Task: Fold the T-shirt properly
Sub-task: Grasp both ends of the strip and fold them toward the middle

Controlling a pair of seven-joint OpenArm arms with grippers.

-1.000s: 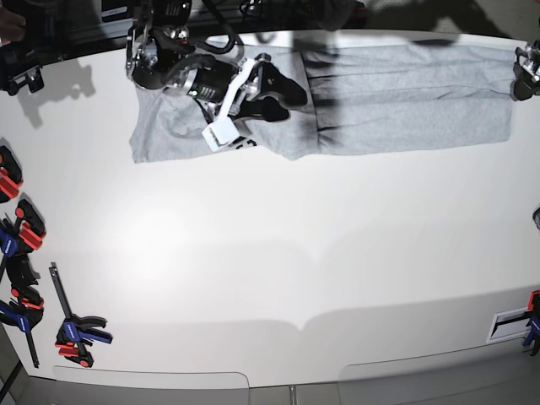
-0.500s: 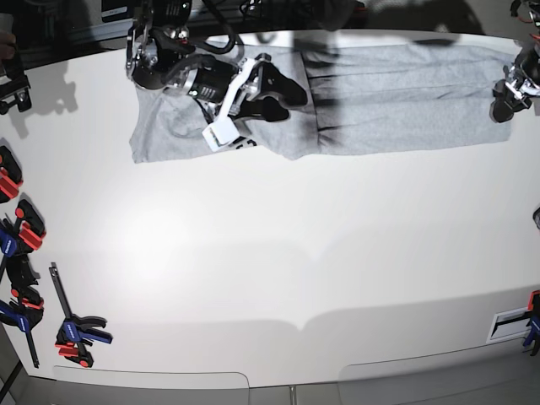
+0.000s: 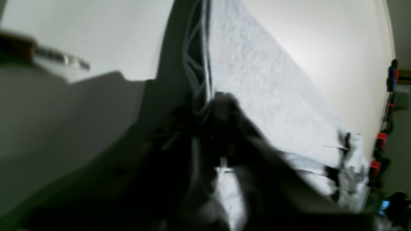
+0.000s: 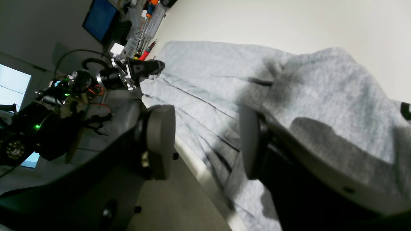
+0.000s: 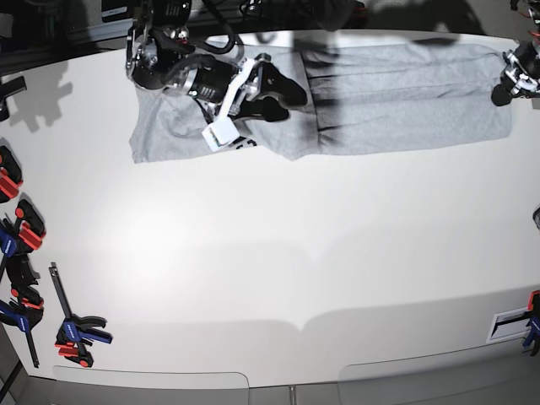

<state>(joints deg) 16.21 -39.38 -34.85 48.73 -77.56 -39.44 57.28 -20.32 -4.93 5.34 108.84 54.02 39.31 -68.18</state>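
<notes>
Care matters here: I would lift the left gripper (image 5: 504, 87), clamped on the T-shirt (image 5: 396, 101) at its far end, slowly and level while the right gripper (image 5: 268, 91) hovers with jaws apart over the other half, the shirt lying lengthwise along the table's (image 5: 278, 253) back edge.

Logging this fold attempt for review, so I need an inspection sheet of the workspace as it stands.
Surface: white table, bare in the middle.
Job's things: grey T-shirt lying as a long band along the far edge, creased lengthwise.
Clutter: bar clamps along one side edge.
Grippers: left gripper shut at the shirt's end, cloth between the jaws not confirmable; right gripper open over the fabric.
Cables: wires on the left arm.
Surroundings: blue screen and tools beyond the table.
</notes>
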